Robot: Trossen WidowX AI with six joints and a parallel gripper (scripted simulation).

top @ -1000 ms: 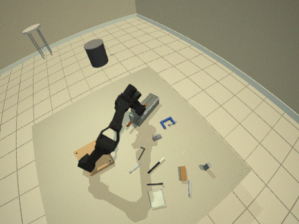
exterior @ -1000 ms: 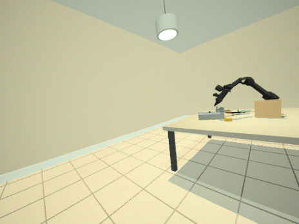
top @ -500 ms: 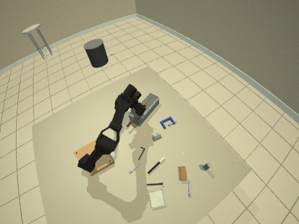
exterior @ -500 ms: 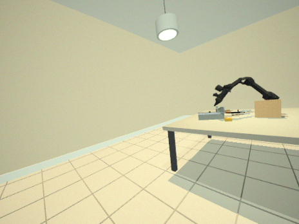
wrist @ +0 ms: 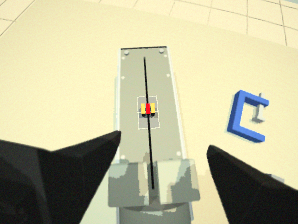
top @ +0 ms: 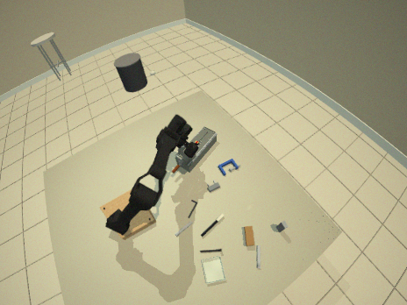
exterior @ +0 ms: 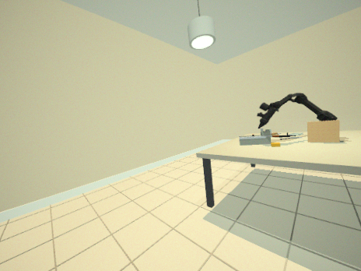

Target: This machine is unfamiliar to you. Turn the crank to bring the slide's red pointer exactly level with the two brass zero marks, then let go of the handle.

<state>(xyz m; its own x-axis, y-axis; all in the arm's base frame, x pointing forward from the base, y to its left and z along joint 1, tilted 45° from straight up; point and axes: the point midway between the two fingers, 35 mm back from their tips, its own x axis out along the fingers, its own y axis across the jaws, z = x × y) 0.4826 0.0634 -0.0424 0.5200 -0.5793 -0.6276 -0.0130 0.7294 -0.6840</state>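
The grey machine (top: pixel 210 137) (exterior: pixel 249 141) (wrist: pixel 132 75) has a long dark slot along its top. Its red pointer (wrist: pixel 148 108) lies between two brass marks (wrist: pixel 143 109) (wrist: pixel 152 109); in the wrist view they look about level, though a slight offset is too small to tell. Two grey blocks (wrist: pixel 127 186) (wrist: pixel 177 182) stand at the near end. The crank's orange handle (top: pixel 175 168) (exterior: pixel 275 144) shows beside the near end in the top and exterior views and is outside the wrist view. My gripper (exterior: pixel 260 127) (wrist: pixel 164 142) is open and empty above the machine's near part, away from the handle.
A blue clamp (top: pixel 222 166) (wrist: pixel 235 117) lies to the machine's right. A small grey part (top: pixel 213 187) lies nearer. A hex key (top: pixel 194 209), a black marker (top: pixel 210 227), an orange-brown block (top: pixel 249 236) and a pale square tray (top: pixel 213 270) lie farther off.
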